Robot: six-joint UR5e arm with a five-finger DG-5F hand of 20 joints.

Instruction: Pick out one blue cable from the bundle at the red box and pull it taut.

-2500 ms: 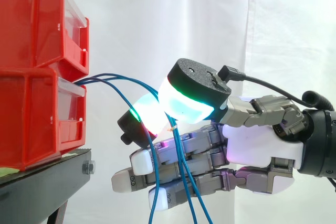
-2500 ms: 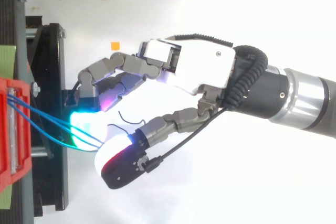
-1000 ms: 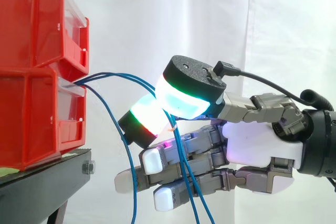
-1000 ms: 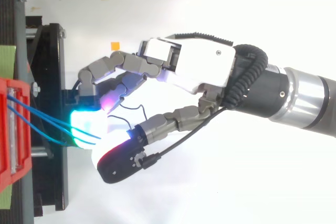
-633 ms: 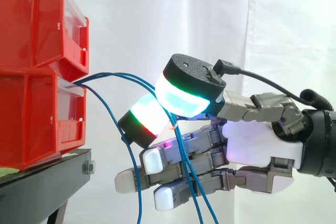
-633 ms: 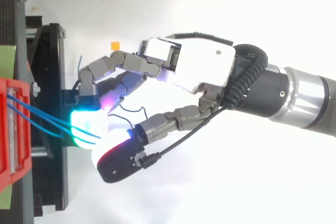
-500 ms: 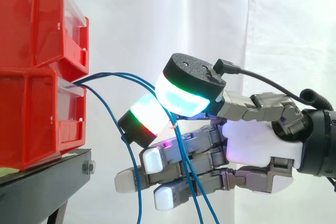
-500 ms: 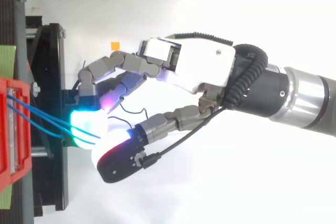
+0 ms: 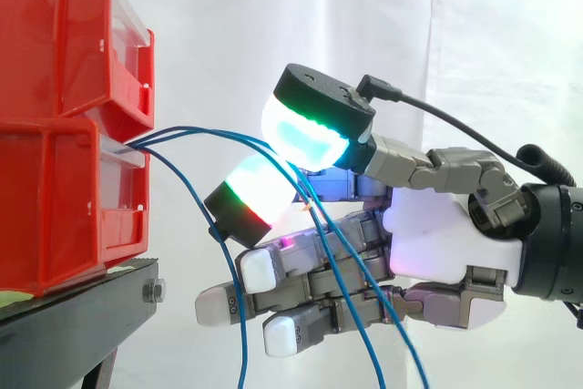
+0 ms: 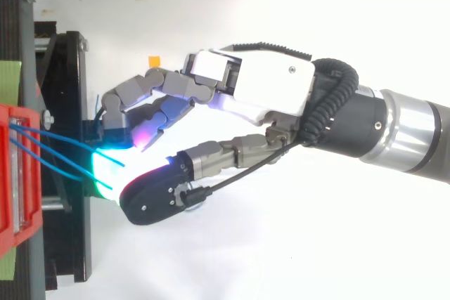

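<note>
- The hand has shifted its thumb. It is raised and swung toward 9 o'clock over the opposite glowing pad, with two thin blue cables apparently pinched between.
- They sag from the red plastic box at 9 o'clock — a third cable hangs free, so none is singled out yet.

**Hand at the red box, seen from above.**
The arm enters from the right edge. The hand lies mid-frame, its fingers curled toward the black stand. Two blue cables run from the red box at the left edge and vanish between the thumb and a cyan-green glowing fingertip.
</note>
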